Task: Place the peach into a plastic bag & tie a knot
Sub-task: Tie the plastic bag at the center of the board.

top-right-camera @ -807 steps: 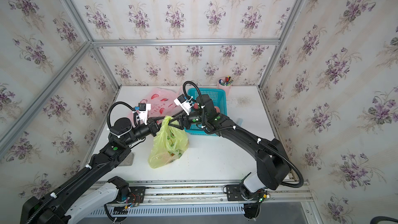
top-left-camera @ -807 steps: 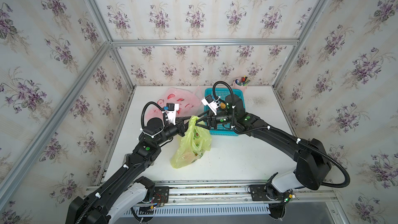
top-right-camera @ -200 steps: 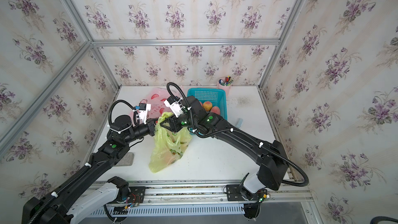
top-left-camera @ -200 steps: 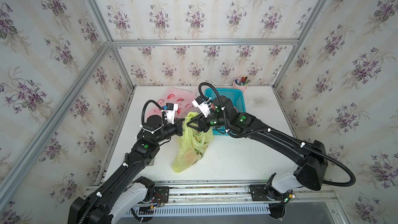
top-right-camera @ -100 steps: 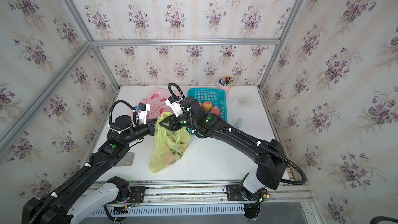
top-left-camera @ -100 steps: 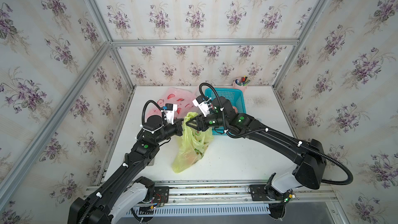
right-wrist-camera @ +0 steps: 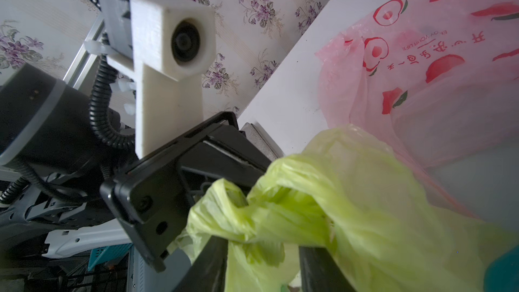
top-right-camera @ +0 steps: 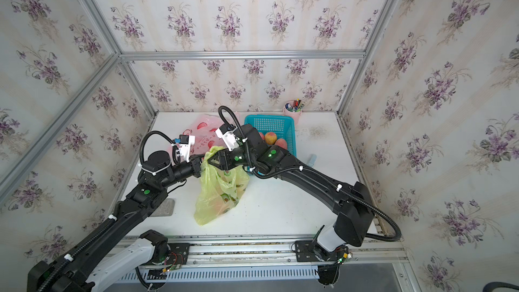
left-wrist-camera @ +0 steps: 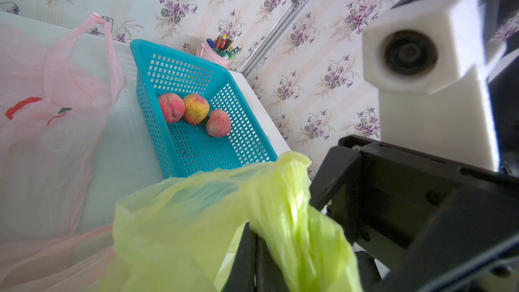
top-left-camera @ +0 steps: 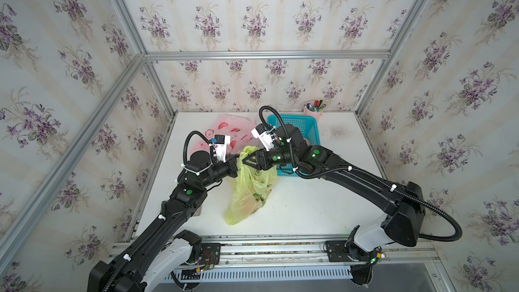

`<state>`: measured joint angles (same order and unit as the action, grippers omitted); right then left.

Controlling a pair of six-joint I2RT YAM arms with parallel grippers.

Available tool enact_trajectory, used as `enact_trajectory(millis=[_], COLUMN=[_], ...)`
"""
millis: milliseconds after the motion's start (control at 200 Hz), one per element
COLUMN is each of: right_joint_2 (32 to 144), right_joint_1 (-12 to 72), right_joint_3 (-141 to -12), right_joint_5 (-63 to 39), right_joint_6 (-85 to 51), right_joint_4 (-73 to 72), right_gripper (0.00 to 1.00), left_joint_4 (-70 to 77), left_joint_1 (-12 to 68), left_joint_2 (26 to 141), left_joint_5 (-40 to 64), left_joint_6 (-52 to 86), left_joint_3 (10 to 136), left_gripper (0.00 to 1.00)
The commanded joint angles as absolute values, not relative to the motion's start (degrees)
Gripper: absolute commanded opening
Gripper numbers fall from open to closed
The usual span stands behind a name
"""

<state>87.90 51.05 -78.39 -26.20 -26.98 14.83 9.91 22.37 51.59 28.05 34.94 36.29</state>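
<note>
**A:** On the tabletop (top-left-camera: 309,214), near its middle, where is the peach (top-right-camera: 222,206)?

**B:** At the bottom of the yellow-green bag (top-left-camera: 254,186). It shows as an orange blur through the film. The bag's lower end rests on the surface, and its neck is lifted between the two arms.

**A:** Who has the neck?

**B:** The left claw (left-wrist-camera: 254,258) is pressed together on one handle strip. The right claw (right-wrist-camera: 262,266) stands spread, with twisted film running between its fingers (right-wrist-camera: 209,265). I can't tell whether it grips anything.

**A:** How will the bag handle?

**B:** I'd judge the film thin, limp and slick. It would slide out of a loose pinch and could tear if yanked. The peach is the only real weight, pulling the sack down and the neck taut. It's soft fruit too, so it shouldn't be dropped.

**A:** Where should it be held?

**B:** High up on the bunched handle strips, never on the belly. A gathered rope of plastic gives more to bite on than a single sheet.

**A:** Is anything close by?

**B:** The basket (left-wrist-camera: 146,60), holding three other peaches (left-wrist-camera: 195,108), and a pink bag (top-left-camera: 224,129) lie just behind.
</note>
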Motion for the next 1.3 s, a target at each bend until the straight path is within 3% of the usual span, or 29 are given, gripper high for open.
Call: enact_trajectory(millis=[0, 490, 699, 1204, 1299], right_joint_2=[88.8, 88.97, 87.67, 83.19, 82.56], right_joint_1=[51.05, 50.33, 49.4, 49.32, 49.31], right_joint_3=[-79.21, -75.31, -73.92, -73.91, -74.05], right_joint_5=[-24.26, -30.09, -31.2, -29.28, -28.64], right_joint_6=[-27.43, -31.85, -32.78, -30.97, -30.03], right_joint_4=[18.72, 9.66, 7.11, 11.67, 13.9], right_gripper=[0.46, 0.44, 0.26, 0.0, 0.0], left_joint_4=[15.66, 16.43, 16.79, 14.85, 12.06], left_joint_1=[22.49, 22.5, 22.49, 22.36, 22.37], left_joint_2=[50.98, 51.6, 51.42, 53.0, 53.0], left_joint_5=[30.44, 31.96, 31.7, 28.89, 26.81], left_joint_6=[33.6, 34.06, 34.65, 33.96, 32.5], left_joint_3=[36.85, 37.84, 37.35, 38.55, 39.73], left_gripper=[0.0, 0.0, 0.0, 0.0, 0.0])
